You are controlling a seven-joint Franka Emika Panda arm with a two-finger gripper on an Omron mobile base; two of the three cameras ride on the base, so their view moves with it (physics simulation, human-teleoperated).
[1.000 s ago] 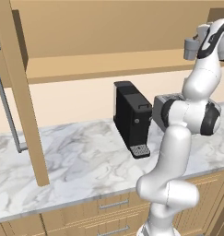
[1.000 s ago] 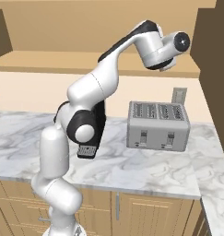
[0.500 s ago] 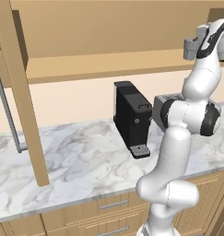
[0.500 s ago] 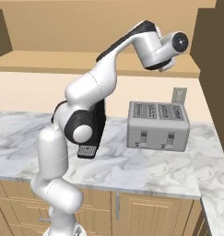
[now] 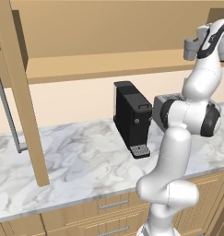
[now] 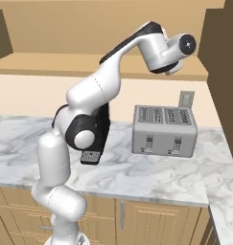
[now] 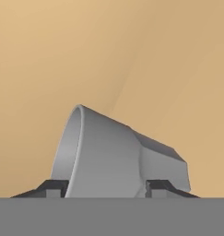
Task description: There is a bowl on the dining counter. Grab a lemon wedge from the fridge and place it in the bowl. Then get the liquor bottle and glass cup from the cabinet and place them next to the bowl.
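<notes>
In the hand view the glass cup (image 7: 109,156), a grey tapered tumbler, lies tilted across the frame between my gripper (image 7: 106,188). Its dark fingertips (image 7: 53,186) press against the cup's two sides, so the gripper is shut on it. Tan wood of the cabinet lies behind the cup. My arm reaches high, with the hand (image 5: 196,46) at the right end of the cabinet shelf (image 5: 109,64). From the right base view the hand (image 6: 182,45) points into the same cabinet (image 6: 65,62). The cabinet door (image 5: 21,92) stands open at the left with its silver bar handle (image 5: 7,106).
Below the cabinet runs a marble counter (image 5: 76,161) with tan drawers under it. A black coffee machine (image 5: 132,117) stands on it behind my arm. A steel toaster (image 6: 163,130) sits to the right, near the side wall.
The fingers have closed in onto the glass cup. The arm and hand have hardly moved, and the base has stayed put.
</notes>
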